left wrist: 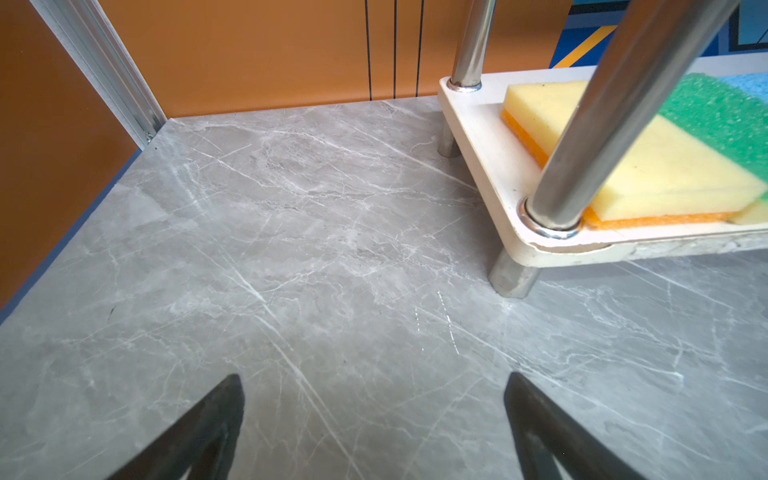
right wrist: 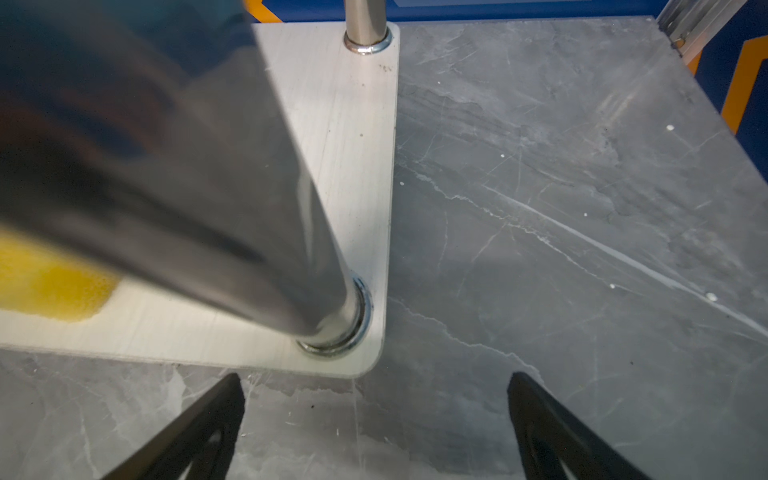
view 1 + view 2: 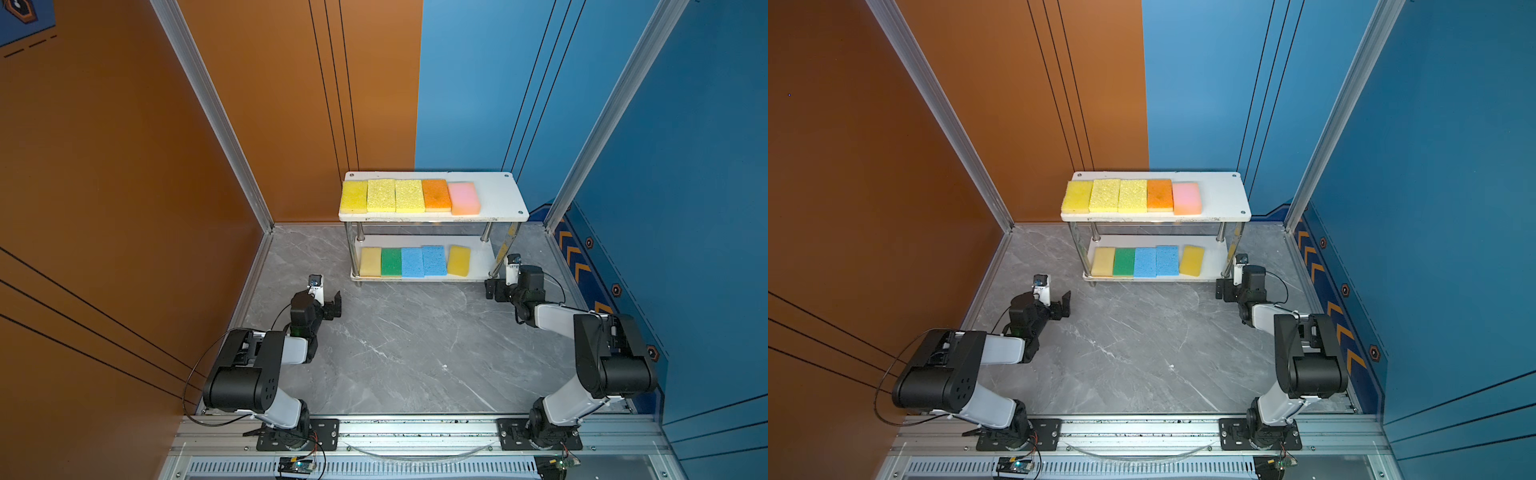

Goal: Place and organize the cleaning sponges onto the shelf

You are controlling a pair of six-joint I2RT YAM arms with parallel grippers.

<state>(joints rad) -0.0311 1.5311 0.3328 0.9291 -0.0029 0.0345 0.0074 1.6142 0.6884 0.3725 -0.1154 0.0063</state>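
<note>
In both top views the near half of the desk (image 3: 395,357) carries no sponge. Take the desk's middle as the dial's centre, with the back wall at 12 o'clock. The left tool (image 3: 328,305) hangs at about 10 o'clock and the right tool (image 3: 498,291) at about 2 o'clock. Each has its jaws spread wide with nothing between them.

The shelf (image 3: 498,195) stands at 12 o'clock. The right tool sits just beside its front right post (image 2: 324,291). The left tool is near the front left corner but apart from it.

From 9 to 3 o'clock, the lower board (image 3: 482,259) carries:
- a pale yellow sponge (image 3: 370,262)
- a green sponge (image 3: 391,262)
- two light blue sponges (image 3: 412,262), the second set slightly back
- a deep yellow sponge (image 3: 459,260), apart from the row and turned off square

Farther back, the upper board carries a yellow sponge (image 3: 354,196), two coarse yellow sponges (image 3: 381,195) and an orange sponge (image 3: 436,194), packed flush. A pink sponge (image 3: 464,198) follows, sitting a little forward at the front rim.

Placing looks finished, so only tidying seems left. The right tool is nearest the deep yellow sponge. It should enter from the open front, clear of the post, and squeeze the soft foam lightly. Then it can square the sponge and slide it toward 9 o'clock against the blue one. The pink one needs a gentle push toward 12 o'clock.
</note>
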